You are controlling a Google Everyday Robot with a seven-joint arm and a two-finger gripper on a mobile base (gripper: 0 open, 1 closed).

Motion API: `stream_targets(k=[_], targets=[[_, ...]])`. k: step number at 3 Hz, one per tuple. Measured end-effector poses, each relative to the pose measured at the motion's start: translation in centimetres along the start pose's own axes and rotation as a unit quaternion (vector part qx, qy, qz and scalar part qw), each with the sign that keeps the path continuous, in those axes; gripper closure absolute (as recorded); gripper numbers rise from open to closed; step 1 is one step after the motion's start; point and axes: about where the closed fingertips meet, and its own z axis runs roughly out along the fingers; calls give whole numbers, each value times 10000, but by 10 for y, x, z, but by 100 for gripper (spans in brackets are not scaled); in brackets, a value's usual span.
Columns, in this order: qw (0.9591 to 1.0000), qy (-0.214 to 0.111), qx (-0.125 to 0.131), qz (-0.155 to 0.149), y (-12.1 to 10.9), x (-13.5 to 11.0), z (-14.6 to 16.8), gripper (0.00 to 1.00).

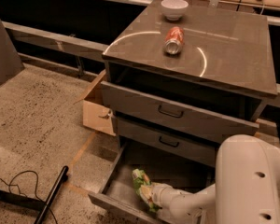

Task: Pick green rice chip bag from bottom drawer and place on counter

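Note:
The green rice chip bag is being lifted from the open bottom drawer, near its front left part. My gripper holds the bag's lower right end, with the white wrist reaching in from the right. The bag covers the gripper's tip. The counter is the glossy grey-brown cabinet top with a white arc line.
An orange-red soda can lies on its side on the counter, and a white bowl stands behind it. The top drawer is partly open, and the one below it is closed. A cardboard box sits left of the cabinet. A black pole and cable lie on the speckled floor.

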Motion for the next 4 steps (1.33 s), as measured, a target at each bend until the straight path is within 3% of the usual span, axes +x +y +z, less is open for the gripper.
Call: stream_targets(k=[1, 2, 3, 4], targets=[[9992, -208, -237, -238, 9, -29, -34, 100], [9978, -463, -395, -281, 12, -68, -69, 100], [9933, -806, -720, -400, 26, -119, -107, 100], [9934, -800, -720, -397, 26, -119, -107, 100]])
